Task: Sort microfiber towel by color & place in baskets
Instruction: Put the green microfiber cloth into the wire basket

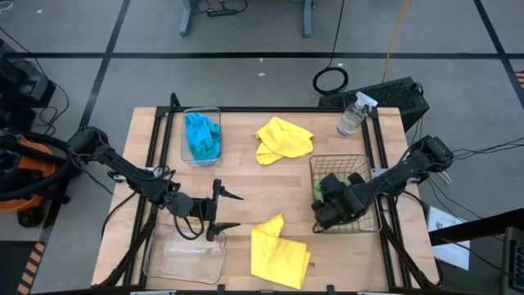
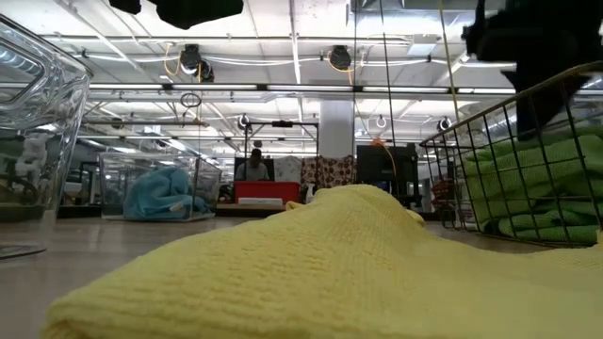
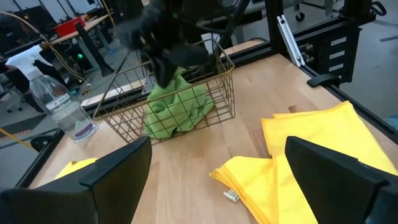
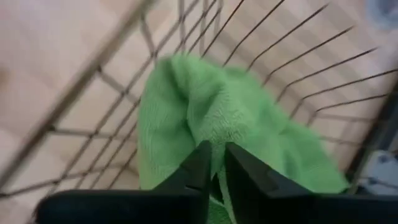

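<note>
The sorting is about half done, I judge. The blue towel (image 1: 202, 137) lies in the far clear tub (image 1: 185, 123), and green towel (image 3: 176, 106) lies in the wire basket (image 3: 214, 81). Two yellow towels (image 1: 282, 139) (image 1: 278, 252) wait on the table (image 1: 237, 184); the near clear tub (image 1: 184, 260) holds nothing.

The right gripper (image 4: 213, 163) is inside the wire basket, fingers nearly closed at the green cloth; whether it grips, I cannot tell. The left gripper (image 1: 227, 211) hangs wide open beside the near tub.

No writing is readable
</note>
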Controlling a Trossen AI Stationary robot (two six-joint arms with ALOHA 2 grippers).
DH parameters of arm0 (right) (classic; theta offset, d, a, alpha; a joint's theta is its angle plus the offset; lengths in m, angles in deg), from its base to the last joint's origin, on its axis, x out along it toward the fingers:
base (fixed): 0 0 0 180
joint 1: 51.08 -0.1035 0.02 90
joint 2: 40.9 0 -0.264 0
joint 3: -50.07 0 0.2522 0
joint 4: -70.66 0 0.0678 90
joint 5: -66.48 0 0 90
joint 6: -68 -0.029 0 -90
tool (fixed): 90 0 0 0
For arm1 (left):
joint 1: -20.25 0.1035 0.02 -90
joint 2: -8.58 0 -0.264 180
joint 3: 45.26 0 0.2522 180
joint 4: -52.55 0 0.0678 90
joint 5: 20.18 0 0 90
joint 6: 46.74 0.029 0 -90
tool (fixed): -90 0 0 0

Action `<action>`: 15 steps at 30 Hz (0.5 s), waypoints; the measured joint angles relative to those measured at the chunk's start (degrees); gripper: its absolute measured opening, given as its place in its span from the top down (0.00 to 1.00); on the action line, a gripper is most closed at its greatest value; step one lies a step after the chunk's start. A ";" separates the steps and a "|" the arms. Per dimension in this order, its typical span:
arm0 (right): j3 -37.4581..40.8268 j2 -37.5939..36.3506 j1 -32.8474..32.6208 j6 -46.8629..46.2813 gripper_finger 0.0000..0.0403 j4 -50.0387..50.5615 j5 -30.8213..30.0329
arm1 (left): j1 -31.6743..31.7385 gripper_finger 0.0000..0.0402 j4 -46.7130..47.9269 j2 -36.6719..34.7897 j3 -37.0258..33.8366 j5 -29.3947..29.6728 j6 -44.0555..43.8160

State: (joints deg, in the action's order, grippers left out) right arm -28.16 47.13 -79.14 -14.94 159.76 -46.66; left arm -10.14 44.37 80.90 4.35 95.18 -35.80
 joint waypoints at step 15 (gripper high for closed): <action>-2.23 0.02 -5.71 -1.86 0.98 -7.32 9.79 | 0.00 0.07 0.18 0.00 0.00 0.00 -0.15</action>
State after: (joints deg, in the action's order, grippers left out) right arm -30.39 47.15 -84.86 -16.80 152.44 -36.86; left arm -10.14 44.55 80.90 4.35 95.18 -35.96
